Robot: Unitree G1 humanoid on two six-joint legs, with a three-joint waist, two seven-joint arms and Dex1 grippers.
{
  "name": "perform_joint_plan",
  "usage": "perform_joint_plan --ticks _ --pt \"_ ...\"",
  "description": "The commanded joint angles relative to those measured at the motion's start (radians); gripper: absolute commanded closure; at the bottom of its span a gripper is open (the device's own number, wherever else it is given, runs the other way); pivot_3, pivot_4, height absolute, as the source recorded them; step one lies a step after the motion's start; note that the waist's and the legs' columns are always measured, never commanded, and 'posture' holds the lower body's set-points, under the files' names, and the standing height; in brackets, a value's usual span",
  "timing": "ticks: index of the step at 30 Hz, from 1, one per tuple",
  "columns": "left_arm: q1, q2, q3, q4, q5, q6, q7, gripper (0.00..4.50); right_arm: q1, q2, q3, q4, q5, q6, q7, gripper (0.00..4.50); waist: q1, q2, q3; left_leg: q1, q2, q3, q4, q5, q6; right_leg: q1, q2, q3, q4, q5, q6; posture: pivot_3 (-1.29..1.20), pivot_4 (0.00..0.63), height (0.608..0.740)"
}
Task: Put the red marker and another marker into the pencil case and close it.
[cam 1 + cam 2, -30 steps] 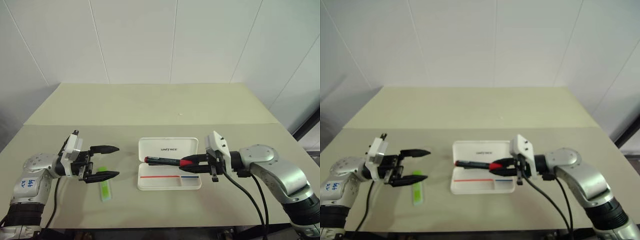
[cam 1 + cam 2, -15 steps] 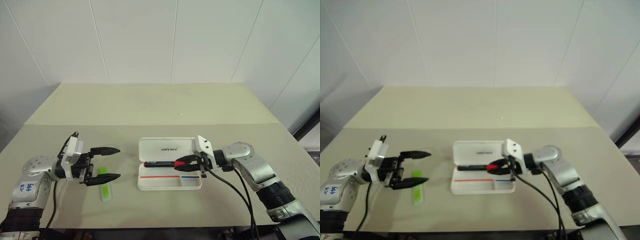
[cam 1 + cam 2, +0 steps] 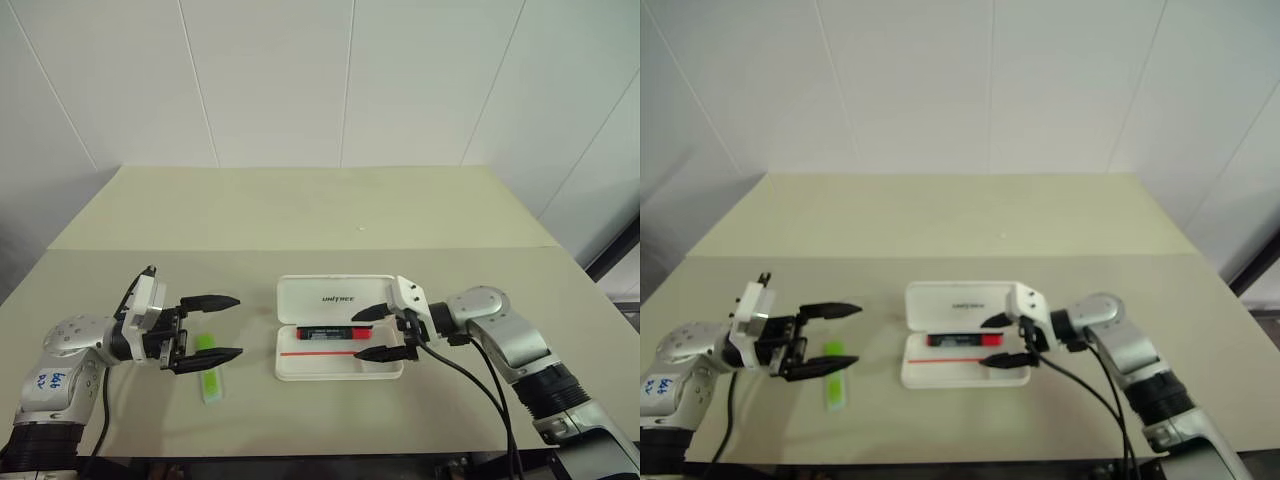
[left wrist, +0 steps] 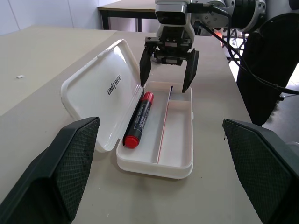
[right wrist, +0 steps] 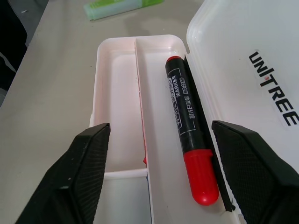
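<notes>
**Red marker lies in the open case; green marker is on the table**

The pencil case (image 3: 339, 340) sits just below the centre of the left eye view, on the beige table (image 3: 300, 215). Its lid is swung back flat toward the far side, with dark logo text on the inner face. The red marker (image 3: 328, 332) lies inside the tray along the hinge side, lengthwise, its black body toward the left of the frame and its red end toward the right. In the right wrist view the marker rests against the lid edge, apart from the thin red divider line of the tray.

The right gripper (image 3: 381, 333) is at the right end of the case, lower centre-right of the frame. Its two black fingers are spread wide, one over the lid's edge and one over the tray's near edge. They hold nothing; the marker's red end lies between and just short of the fingertips.

The light green marker (image 3: 208, 365) lies on the table at the lower left of the frame, well apart from the case. The left gripper (image 3: 215, 326) hovers over it with its fingers wide and empty, pointing toward the case.
</notes>
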State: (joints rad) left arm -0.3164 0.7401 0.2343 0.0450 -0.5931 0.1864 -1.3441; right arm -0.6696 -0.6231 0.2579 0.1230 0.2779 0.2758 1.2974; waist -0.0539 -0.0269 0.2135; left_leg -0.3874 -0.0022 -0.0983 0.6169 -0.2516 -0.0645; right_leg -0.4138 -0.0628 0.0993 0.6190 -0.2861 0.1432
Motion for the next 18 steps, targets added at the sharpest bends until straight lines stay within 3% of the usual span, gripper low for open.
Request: perform_joint_plan --ticks 1,9,18 --pt "0.038 -0.006 0.041 -0.079 -0.03 0.021 0.062 0.0 0.02 -0.026 -0.067 -0.106 0.069 0.038 0.019 0.04 0.0 0.0 0.0 0.0 0.0 0.0 0.0 0.0 0.0 0.0 0.0 0.0 0.0 0.0 0.0 0.0 0.15 0.74" --pt "0.158 -0.051 0.109 -0.288 -0.028 0.185 0.415 0.0 0.152 -0.063 -0.239 -0.332 0.329 0.131 0.07 0.04 0.006 0.0 0.0 0.0 0.0 -0.001 0.0 0.0 0.0 0.001 0.0 0.0 0.0 0.0 0.0 0.0 0.15 0.74" --pt "0.25 -0.221 0.154 -0.57 -0.045 0.466 0.93 0.0 0.277 -0.177 -0.364 -0.32 0.38 0.123 0.118 0.04 0.023 0.0 0.0 0.001 0.0 -0.001 0.008 0.0 -0.001 0.004 0.0 0.0 0.0 0.001 0.001 0.0 0.15 0.74"
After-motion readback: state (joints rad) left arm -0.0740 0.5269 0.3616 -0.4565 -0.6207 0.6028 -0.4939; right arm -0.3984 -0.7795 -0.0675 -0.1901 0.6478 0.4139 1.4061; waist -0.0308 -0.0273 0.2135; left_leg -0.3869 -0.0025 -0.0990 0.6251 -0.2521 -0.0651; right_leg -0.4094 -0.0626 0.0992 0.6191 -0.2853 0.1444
